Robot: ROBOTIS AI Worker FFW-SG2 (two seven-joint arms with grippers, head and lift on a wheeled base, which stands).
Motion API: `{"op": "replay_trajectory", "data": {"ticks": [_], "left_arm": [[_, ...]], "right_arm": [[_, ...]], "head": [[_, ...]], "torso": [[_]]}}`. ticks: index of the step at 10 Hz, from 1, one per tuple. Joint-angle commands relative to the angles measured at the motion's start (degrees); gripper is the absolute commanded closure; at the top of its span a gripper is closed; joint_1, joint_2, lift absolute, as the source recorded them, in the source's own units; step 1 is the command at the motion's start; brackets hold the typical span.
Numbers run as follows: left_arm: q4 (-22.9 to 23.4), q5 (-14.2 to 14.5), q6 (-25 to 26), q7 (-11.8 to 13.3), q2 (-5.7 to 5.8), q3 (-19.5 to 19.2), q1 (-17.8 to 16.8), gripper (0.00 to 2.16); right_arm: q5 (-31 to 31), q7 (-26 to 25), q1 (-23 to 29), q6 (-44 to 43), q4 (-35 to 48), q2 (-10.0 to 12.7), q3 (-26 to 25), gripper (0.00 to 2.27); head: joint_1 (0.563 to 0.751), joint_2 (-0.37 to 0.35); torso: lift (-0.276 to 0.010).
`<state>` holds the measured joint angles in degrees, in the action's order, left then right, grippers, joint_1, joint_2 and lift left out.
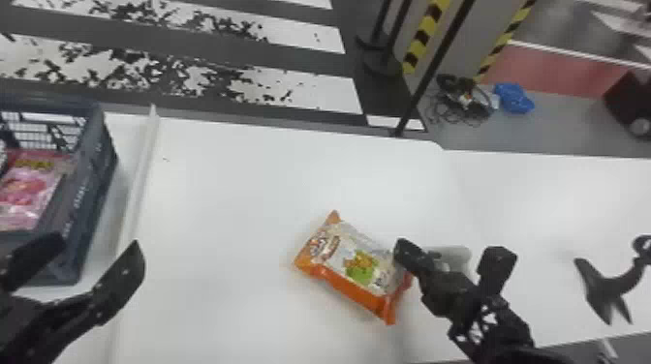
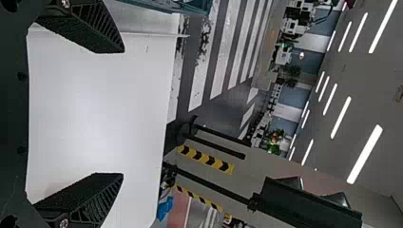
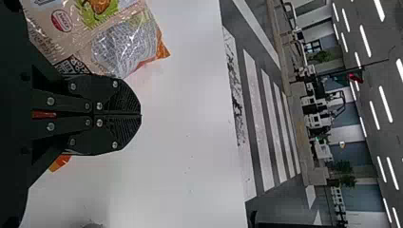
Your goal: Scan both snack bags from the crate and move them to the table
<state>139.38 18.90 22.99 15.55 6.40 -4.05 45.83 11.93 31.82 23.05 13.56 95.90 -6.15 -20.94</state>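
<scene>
My right gripper (image 1: 415, 261) is at the right end of the orange snack bag (image 1: 361, 268), over the middle of the table. In the right wrist view the gripper (image 3: 141, 115) has its fingers pressed together, orange wrapper showing between and beside them, and the bag's printed side (image 3: 102, 35) spreads out next to them. A pink snack bag (image 1: 26, 191) lies inside the dark crate (image 1: 89, 179) at the far left. Beside the crate's near right corner is my left gripper (image 1: 80, 256), its fingers wide apart; nothing is between them in the left wrist view either (image 2: 121, 113).
A pale grey object (image 1: 453, 256) shows behind the right gripper. Farther right on the white table (image 1: 232, 193) there is a black forked object (image 1: 608, 290). A raised strip (image 1: 140, 169) runs along the table beside the crate. Dark poles (image 1: 428, 72) stand past the far edge.
</scene>
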Motion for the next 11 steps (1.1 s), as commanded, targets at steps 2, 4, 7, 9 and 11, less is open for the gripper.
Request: {"op": "replay_trajectory", "data": {"ticks": [2,4,7,9,11], "left_arm": [[-0.7,0.1,-0.4,0.0,-0.07,0.7,-0.8,0.06],[-0.9,0.0,-0.5,0.0,-0.07,1.0,-1.3,0.06],[-1.4,0.2,-1.1,0.2,-0.07,1.0,-1.4,0.06],[-1.1,0.2,-1.2,0.2,-0.07,1.1,-1.4,0.06],[-1.1,-0.4,-1.6,0.0,-0.07,2.9,-1.4,0.06]], "right_arm": [[3.6,0.6,4.6,-2.2,0.3,-0.3,-1.6,2.24],[10.3,0.6,10.7,-3.1,3.3,0.1,-4.1,2.24],[16.8,2.0,15.4,-2.9,7.3,2.4,-7.0,2.24],[19.2,2.8,16.1,2.6,15.5,3.1,-7.9,2.24],[17.4,2.8,14.6,6.1,21.1,3.1,-4.6,2.24]], "head": [[0.695,-0.274],[0.695,-0.308],[0.695,-0.350],[0.695,-0.350],[0.695,-0.340]], "torso": [[-0.087],[-0.087],[-0.087],[-0.087],[-0.087]]}}
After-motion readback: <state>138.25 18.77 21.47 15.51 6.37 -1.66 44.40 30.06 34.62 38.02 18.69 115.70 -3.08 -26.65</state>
